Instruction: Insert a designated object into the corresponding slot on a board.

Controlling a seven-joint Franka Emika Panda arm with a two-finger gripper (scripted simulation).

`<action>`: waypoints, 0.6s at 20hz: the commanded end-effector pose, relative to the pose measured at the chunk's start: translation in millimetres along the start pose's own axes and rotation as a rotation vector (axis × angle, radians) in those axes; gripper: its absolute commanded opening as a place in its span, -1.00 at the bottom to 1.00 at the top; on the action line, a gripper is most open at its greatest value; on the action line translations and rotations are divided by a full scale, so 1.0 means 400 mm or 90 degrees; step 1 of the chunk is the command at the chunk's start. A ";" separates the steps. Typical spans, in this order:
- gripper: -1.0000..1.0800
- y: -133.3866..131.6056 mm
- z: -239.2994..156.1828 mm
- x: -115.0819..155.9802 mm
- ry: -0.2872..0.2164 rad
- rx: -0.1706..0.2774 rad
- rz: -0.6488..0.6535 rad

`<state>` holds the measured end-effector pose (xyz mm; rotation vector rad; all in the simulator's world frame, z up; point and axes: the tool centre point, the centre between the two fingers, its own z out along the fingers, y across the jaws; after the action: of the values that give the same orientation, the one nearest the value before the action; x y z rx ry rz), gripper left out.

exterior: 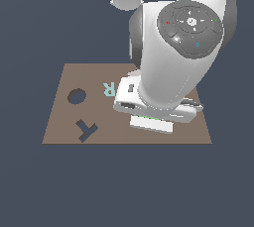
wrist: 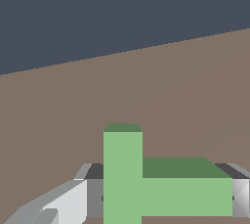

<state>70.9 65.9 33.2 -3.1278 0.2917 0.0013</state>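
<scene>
Green fills the near part of the wrist view: the T-shaped block [wrist: 146, 189] sits right at the gripper [wrist: 161, 196], its stem running across toward the right finger and its bar standing upright, up and down the view. A grey finger pad [wrist: 93, 196] meets the outer side of the bar; the other pad meets the far end of the stem. Both pads touch green, so the jaws stand clamped on the block. Behind it there is only bare brown board [wrist: 185, 100], then dark background beyond the board's edge.

Exterior view: the white arm hangs low over the board [exterior: 64, 122], on the exterior view's right half. The hand's body hides the fingers; only a thin green sliver [exterior: 149, 118] shows under it, just above a pale flat part of the hand. Whether the block touches the board or hangs just clear, I cannot tell.

Outward from the hand: the pale teal letter R [exterior: 109, 88] lies just beside it, toward the exterior view's left. Farther left, the dark round hole [exterior: 76, 96]. The T-shaped slot [exterior: 86, 130] lies near the board's front-left corner, well apart from the gripper, open and unfilled.
</scene>
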 end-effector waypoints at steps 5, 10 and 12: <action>-1.00 0.057 -0.003 0.040 0.000 0.000 0.050; -1.00 0.162 -0.008 0.098 0.000 0.000 0.138; -1.00 0.214 -0.011 0.121 0.000 0.001 0.180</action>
<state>98.6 -9.6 36.4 -3.0719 0.6527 0.0013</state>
